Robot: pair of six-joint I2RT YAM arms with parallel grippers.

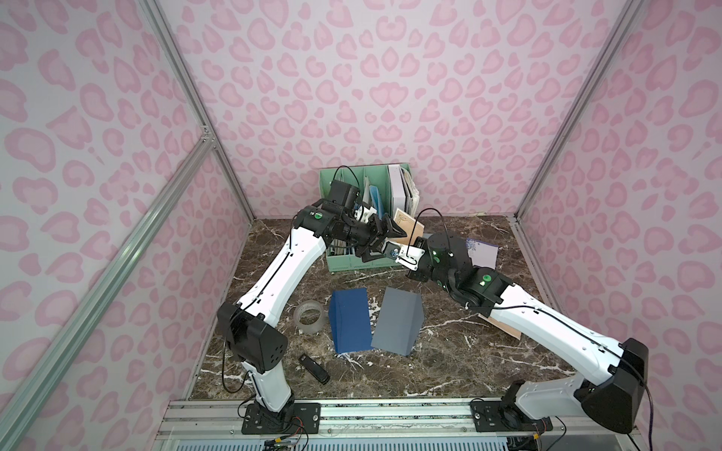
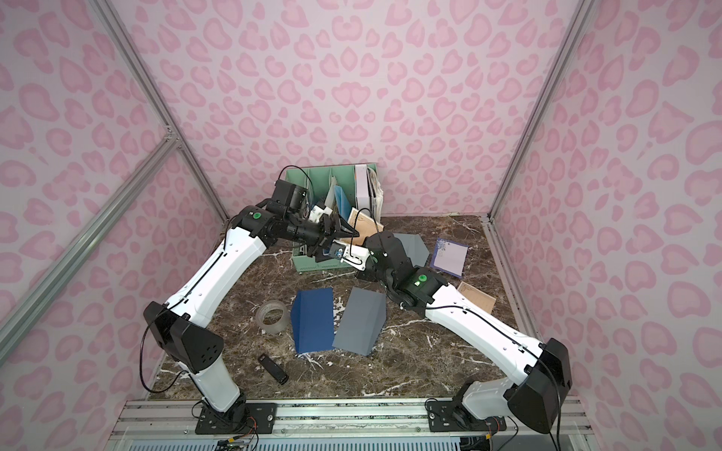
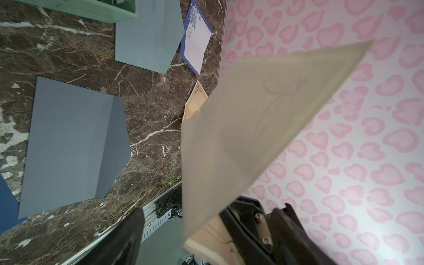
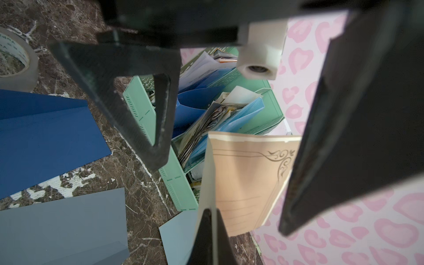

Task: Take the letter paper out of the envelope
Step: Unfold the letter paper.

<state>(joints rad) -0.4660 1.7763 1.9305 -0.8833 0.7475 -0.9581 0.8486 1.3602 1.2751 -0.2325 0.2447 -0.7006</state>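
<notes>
A tan letter paper (image 1: 407, 225) with a dark scroll ornament hangs in the air in front of the green organizer, bent so that its cream back (image 3: 252, 126) shows. My right gripper (image 4: 212, 229) is shut on the paper's cream edge. My left gripper (image 3: 206, 236) is open, with one finger (image 4: 137, 114) on each side of the sheet and not pressing it. Three envelopes lie on the marble with their flaps open: a blue envelope (image 1: 349, 320), a grey envelope (image 1: 398, 320) and a pale teal envelope (image 2: 414, 246). The held paper is inside none of them.
The green file organizer (image 1: 351, 265), stuffed with folders, stands at the back. A tape roll (image 1: 308, 316) and a small black object (image 1: 313, 368) lie front left. A purple floral sheet (image 1: 484, 254) and another tan sheet (image 2: 476, 298) lie at the right, by the wall.
</notes>
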